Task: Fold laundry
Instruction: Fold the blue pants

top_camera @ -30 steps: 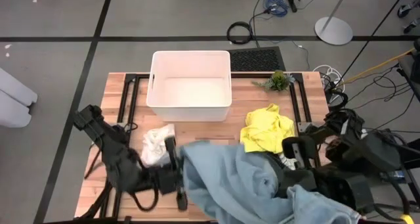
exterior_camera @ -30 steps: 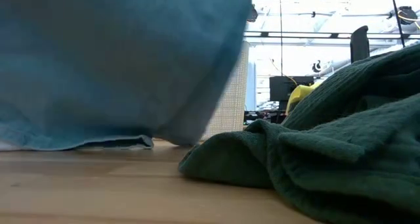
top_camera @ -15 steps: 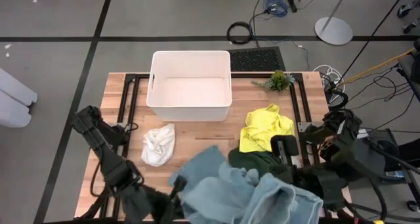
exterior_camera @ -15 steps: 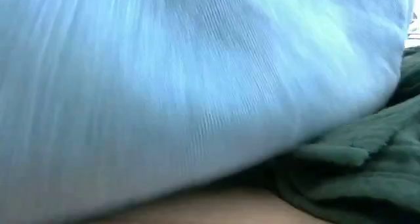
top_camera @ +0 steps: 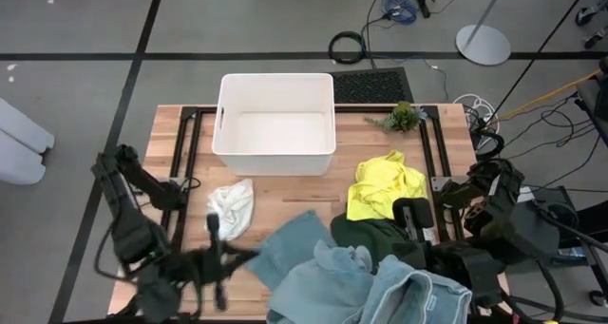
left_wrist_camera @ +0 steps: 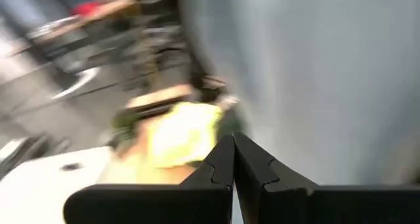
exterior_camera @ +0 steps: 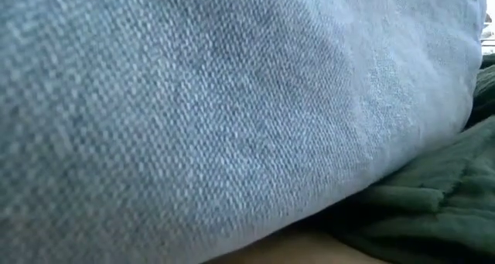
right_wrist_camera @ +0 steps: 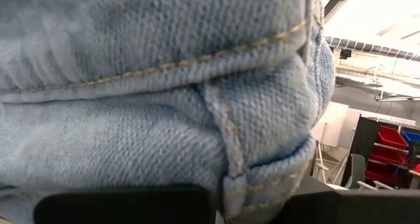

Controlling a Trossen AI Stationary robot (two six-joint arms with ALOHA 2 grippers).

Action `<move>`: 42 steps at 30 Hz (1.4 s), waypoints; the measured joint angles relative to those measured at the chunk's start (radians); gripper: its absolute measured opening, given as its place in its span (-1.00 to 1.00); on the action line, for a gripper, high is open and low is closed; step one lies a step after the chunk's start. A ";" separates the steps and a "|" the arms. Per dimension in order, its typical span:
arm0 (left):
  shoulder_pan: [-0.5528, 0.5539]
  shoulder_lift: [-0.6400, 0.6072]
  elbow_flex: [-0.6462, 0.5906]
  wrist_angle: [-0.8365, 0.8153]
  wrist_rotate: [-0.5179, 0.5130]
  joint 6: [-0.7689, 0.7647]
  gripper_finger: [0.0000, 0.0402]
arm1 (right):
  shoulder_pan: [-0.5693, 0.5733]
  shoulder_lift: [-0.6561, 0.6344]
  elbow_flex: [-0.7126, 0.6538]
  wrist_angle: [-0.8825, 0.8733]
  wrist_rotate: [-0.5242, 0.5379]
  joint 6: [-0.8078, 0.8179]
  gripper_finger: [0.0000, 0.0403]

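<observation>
**Four cameras, one heap of cloth**

Overhead: looking straight down on the whole counter [top_camera: 294, 196], white tub [top_camera: 275, 124] toward 12 o'clock, light blue garment [top_camera: 361, 286] toward 5 o'clock. Low: level with the countertop, pressed so close that the same blue cloth [exterior_camera: 232, 101] fills nearly everything, dark green cloth [exterior_camera: 433, 210] at the edge. Left wrist: facing past closed claw [left_wrist_camera: 233, 159] toward the yellow cloth [left_wrist_camera: 184, 135], also seen overhead [top_camera: 385, 183]. Right wrist: right up against blue denim seams [right_wrist_camera: 164, 106].

A white tub [top_camera: 275, 124] is set on the far middle of the wooden bench [top_camera: 304, 193]. A small green plant [top_camera: 403, 116] is seen to the right of the tub. A black mat [top_camera: 370, 85] is laid on the floor behind the tub.
</observation>
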 joint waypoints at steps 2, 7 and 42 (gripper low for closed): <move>0.053 0.004 -0.031 0.023 -0.040 -0.087 -0.97 | 0.000 0.000 0.000 0.003 0.000 0.000 -0.80; 0.163 0.059 -0.191 0.318 0.111 -0.076 -0.97 | -0.001 0.000 0.000 0.007 0.000 0.000 -0.80; 0.206 0.182 -0.261 0.528 0.434 -0.036 -0.97 | -0.269 0.001 0.002 -0.506 0.318 0.373 -0.80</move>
